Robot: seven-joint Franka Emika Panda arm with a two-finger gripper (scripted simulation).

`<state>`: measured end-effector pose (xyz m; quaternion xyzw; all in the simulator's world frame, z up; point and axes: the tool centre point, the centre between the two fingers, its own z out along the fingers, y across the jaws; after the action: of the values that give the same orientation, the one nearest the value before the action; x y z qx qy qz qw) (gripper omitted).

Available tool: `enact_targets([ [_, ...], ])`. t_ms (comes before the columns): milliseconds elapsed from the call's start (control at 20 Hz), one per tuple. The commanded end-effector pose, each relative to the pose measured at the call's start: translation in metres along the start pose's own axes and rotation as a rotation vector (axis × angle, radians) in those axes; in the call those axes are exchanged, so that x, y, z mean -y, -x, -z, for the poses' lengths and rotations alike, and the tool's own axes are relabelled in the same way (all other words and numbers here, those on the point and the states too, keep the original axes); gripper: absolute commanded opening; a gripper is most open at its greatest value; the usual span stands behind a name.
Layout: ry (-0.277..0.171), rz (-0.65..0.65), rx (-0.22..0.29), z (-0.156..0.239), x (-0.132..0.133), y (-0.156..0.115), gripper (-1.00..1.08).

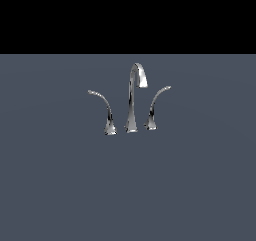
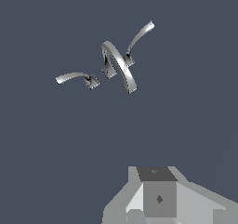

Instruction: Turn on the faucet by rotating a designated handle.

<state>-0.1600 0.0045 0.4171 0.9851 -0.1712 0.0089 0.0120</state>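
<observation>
On the grey floor [image 1: 60,185]: one spout [image 1: 133,96], two levers; gripper [image 2: 158,195] state cannot be told.

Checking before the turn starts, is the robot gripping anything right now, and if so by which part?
Nothing is held. The shiny chrome three-piece faucet stands untouched, the arm absent from the exterior view; the wrist view shows only the gripper's grey body, far from the faucet.
</observation>
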Motion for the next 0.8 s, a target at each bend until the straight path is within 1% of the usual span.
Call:
enact_targets([
  [0, -0.002, -0.063, 0.002, -0.016, 0.007, -0.017, -1.0],
  [350, -0.004, -0.229, 0.007, -0.058, 0.021, -0.063, -1.0],
  [750, -0.006, -0.415, 0.013, -0.104, 0.027, -0.117, -1.0],
])
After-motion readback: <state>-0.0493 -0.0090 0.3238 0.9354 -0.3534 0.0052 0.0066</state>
